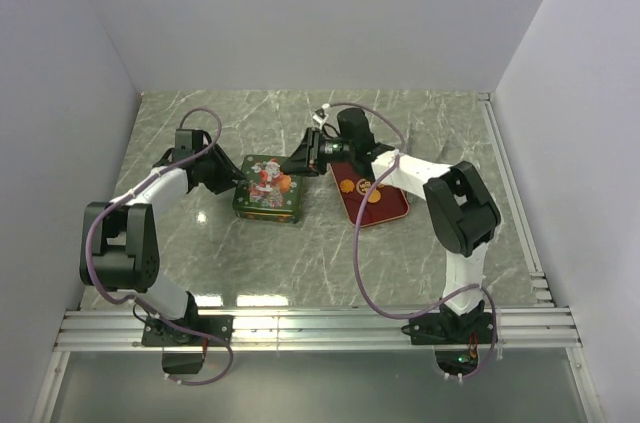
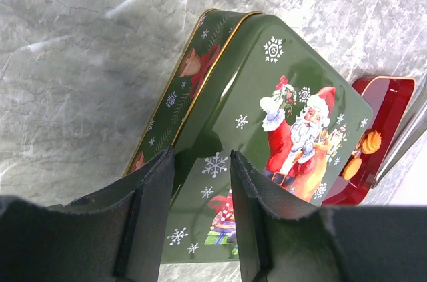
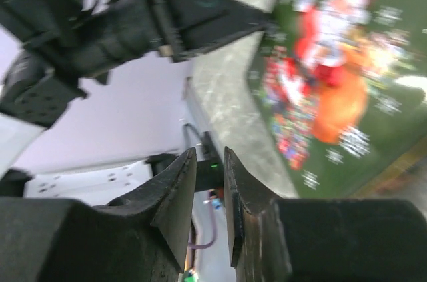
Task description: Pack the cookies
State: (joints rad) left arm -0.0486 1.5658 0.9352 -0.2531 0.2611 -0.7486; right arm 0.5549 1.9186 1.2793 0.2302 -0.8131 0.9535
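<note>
Left fingers [image 2: 150, 195] over Santa lid [image 2: 293, 75]; cookies [image 2: 370, 142] on tray [image 2: 393, 102] beyond.

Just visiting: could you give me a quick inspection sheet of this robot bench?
Surface: marbled grey-green table.
Job's things: green Santa tin, lid on; cookies lying in red tray beside it.
Clutter: nothing seen.
Grippers: left gripper, jaws apart astride tin's edge, grip unclear; right gripper, jaws narrowly apart, empty, near tin.
Cables: purple cable looping along each arm.
Surroundings: plain white walls; metal rail at near edge.
</note>
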